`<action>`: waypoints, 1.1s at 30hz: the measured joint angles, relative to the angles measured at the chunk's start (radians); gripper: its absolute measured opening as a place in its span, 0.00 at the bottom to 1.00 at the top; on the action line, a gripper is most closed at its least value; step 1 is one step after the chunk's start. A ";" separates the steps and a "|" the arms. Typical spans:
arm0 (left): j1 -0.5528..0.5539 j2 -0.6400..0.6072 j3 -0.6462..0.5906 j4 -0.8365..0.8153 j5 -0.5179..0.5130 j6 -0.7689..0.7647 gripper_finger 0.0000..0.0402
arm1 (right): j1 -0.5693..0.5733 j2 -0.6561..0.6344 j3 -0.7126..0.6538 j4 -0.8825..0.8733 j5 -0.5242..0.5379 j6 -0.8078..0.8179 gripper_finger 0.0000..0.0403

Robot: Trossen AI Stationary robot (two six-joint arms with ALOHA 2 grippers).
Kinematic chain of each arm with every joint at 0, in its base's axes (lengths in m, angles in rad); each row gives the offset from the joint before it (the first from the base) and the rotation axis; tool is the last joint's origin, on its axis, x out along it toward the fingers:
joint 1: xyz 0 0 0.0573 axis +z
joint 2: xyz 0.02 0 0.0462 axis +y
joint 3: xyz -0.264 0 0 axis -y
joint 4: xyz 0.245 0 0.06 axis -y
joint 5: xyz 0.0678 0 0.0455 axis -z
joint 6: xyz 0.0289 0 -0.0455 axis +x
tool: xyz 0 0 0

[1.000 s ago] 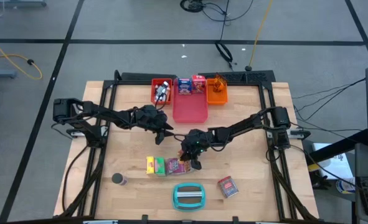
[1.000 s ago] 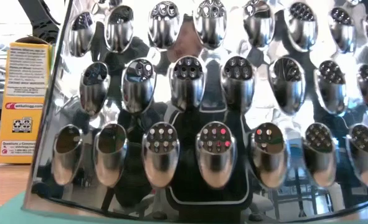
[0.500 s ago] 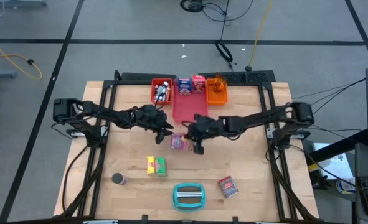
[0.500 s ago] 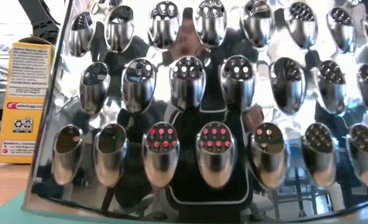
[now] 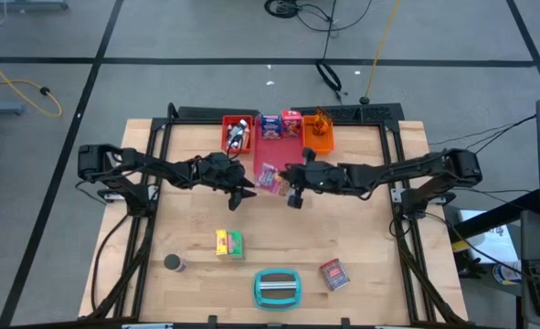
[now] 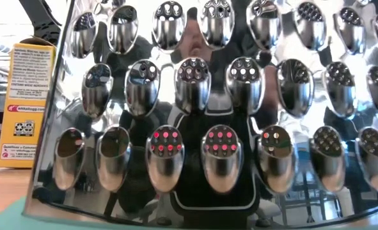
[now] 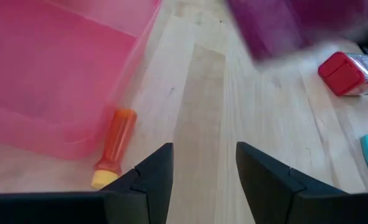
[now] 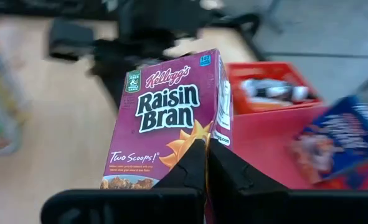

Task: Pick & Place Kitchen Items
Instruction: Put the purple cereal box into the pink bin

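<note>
Purple cereal box (image 5: 270, 177) pinched in right tool (image 5: 291, 183) | pink tray (image 5: 278, 151) just at 12 o'clock; left tool (image 5: 242, 189) spread, idle at 9

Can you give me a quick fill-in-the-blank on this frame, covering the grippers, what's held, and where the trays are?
1. The right gripper is shut on a purple box of Raisin ____.
2. In the high view that box hangs at the edge of the ____ tray.
3. The left gripper is open above bare wood and holds ____.
4. Beside the pink tray's corner lies a small orange bottle with a ____ cap.

Missing words: Bran; pink; nothing; yellow
</note>
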 joint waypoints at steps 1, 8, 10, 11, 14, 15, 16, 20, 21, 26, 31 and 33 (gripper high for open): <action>0.000 0.000 0.000 0.002 0.000 0.000 0.44 | -0.004 -0.006 -0.014 0.028 0.022 -0.002 0.00; 0.000 0.000 0.000 0.002 0.001 -0.004 0.44 | -0.056 -0.005 -0.136 0.390 0.069 -0.041 0.00; 0.000 0.000 0.000 0.002 0.001 -0.003 0.44 | -0.067 -0.006 -0.173 0.478 0.141 -0.058 0.00; 0.000 0.000 0.000 0.002 0.001 -0.003 0.44 | -0.070 -0.006 -0.193 0.521 0.171 -0.064 0.00; 0.000 0.000 0.000 0.002 0.001 -0.002 0.44 | -0.081 -0.005 -0.259 0.699 0.227 -0.073 0.00; 0.000 0.000 0.000 0.003 0.001 -0.002 0.44 | -0.083 -0.005 -0.280 0.765 0.229 -0.073 0.00; 0.000 0.000 0.000 0.003 0.000 0.000 0.44 | -0.088 -0.006 -0.298 0.816 0.229 -0.074 0.00; 0.000 0.000 0.000 0.006 -0.037 0.000 0.44 | -0.111 0.022 -0.357 0.946 0.229 -0.074 0.00; 0.000 0.000 0.000 0.007 -0.045 0.000 0.44 | -0.118 0.036 -0.359 0.985 0.231 -0.073 0.00; 0.000 0.000 0.000 0.011 -0.053 0.000 0.44 | -0.155 0.098 -0.362 1.072 0.211 -0.053 0.00; 0.000 0.000 0.000 0.030 -0.053 0.000 0.44 | -0.203 0.193 -0.362 1.210 0.199 -0.054 0.00; 0.000 0.000 0.000 0.031 -0.054 0.000 0.44 | -0.221 0.235 -0.362 1.257 0.196 -0.045 0.00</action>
